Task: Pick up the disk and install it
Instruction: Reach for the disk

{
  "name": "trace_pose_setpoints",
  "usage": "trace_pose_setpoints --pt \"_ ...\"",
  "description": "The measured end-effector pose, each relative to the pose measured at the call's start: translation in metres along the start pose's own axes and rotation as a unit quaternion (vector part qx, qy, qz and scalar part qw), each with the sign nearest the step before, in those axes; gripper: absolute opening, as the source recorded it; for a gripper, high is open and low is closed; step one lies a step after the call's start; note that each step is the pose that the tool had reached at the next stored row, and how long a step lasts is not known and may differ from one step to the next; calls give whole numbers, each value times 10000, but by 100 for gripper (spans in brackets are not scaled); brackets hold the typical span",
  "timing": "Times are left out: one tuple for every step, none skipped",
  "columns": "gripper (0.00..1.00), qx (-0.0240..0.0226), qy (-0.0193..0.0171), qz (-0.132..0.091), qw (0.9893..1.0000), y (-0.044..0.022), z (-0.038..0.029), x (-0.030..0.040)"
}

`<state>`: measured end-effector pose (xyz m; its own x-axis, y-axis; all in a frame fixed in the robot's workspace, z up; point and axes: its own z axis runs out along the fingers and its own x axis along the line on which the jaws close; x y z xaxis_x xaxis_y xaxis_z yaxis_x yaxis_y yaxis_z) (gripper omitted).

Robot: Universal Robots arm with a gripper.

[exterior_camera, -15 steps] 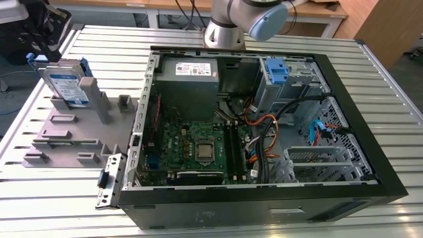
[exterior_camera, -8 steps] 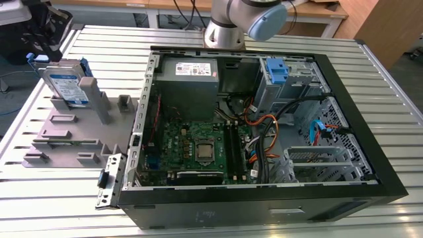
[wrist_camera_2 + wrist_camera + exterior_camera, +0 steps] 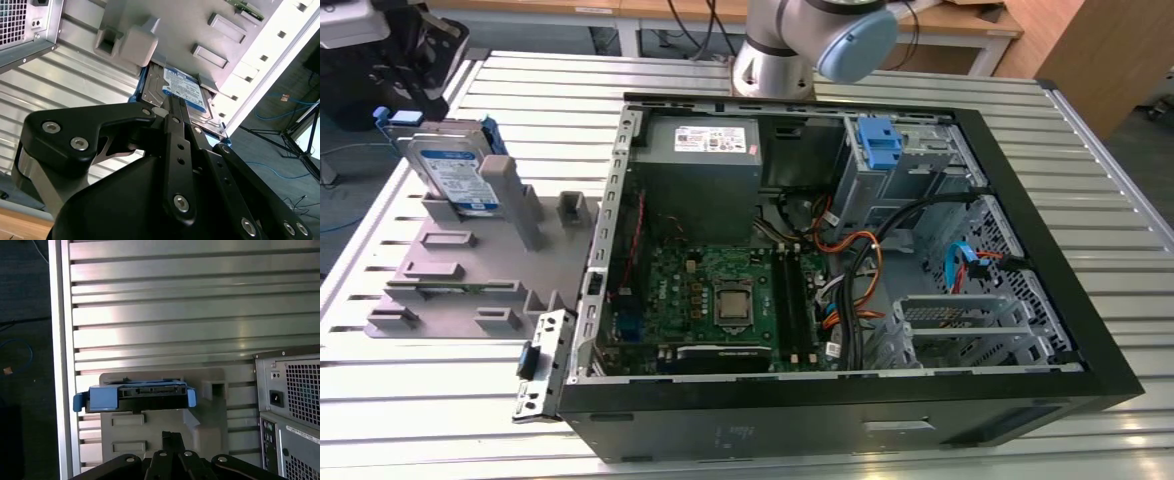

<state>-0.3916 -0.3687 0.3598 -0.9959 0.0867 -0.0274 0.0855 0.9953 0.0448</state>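
While the silver metal disk (image 3: pixel 454 170) in its blue plastic carrier stands on edge in a grey holder (image 3: pixel 460 275) on the metal desk (image 3: pixel 560 85), at the exterior view's far left, the black claw (image 3: pixel 169 103), clenched empty, hangs apart from it: pickup and installation outstanding.

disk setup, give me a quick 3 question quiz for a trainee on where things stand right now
1. True or false: the disk is already mounted inside the computer case.
2. What does the disk stand in? A) the grey holder B) a plastic bag C) a cardboard box
3. Fill in: the holder lies on the exterior view's ___ of the case.
Key: 1 false; 2 A; 3 left.
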Motion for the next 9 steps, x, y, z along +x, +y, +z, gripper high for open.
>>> trace_pose_setpoints --pt "11 0 -1 6 10000 15 7 10" --pt "11 0 -1 12 10000 30 13 20" --pt "11 0 -1 19 10000 44 19 31" --pt "11 1 -1 24 10000 58 25 42" --pt "11 1 -2 31 10000 73 31 53" --pt "11 1 -2 37 10000 88 37 66" --pt "11 1 -2 43 10000 102 42 77" --pt "11 1 -2 49 10000 115 47 90" --pt "11 2 -2 54 10000 128 52 103"
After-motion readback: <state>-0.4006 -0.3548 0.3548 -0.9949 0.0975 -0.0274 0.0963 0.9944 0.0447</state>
